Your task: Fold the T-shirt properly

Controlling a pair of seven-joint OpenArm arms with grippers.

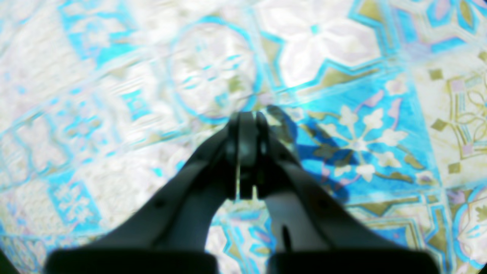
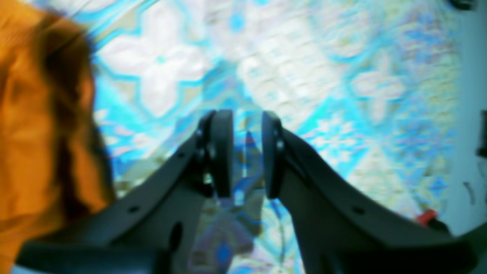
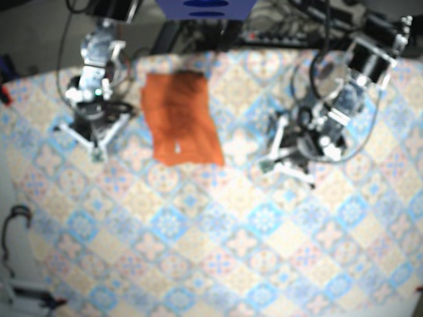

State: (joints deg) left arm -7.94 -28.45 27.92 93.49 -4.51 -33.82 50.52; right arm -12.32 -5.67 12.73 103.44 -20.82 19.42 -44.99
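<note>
One folded shirt (image 3: 180, 119) lay at 11 o'clock on the table (image 3: 251, 257), long axis 12-to-6, between two empty grippers: left gripper (image 1: 247, 123) pinched together, right gripper (image 2: 247, 152) slightly parted.

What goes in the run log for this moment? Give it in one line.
T-shirt: folded, on table | left hand: shut, empty | right hand: open, empty, beside T-shirt

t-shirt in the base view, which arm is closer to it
Right. The right gripper lies alongside the T-shirt, nearly touching; the left gripper sits off the opposite corner, a wider gap between.
</note>
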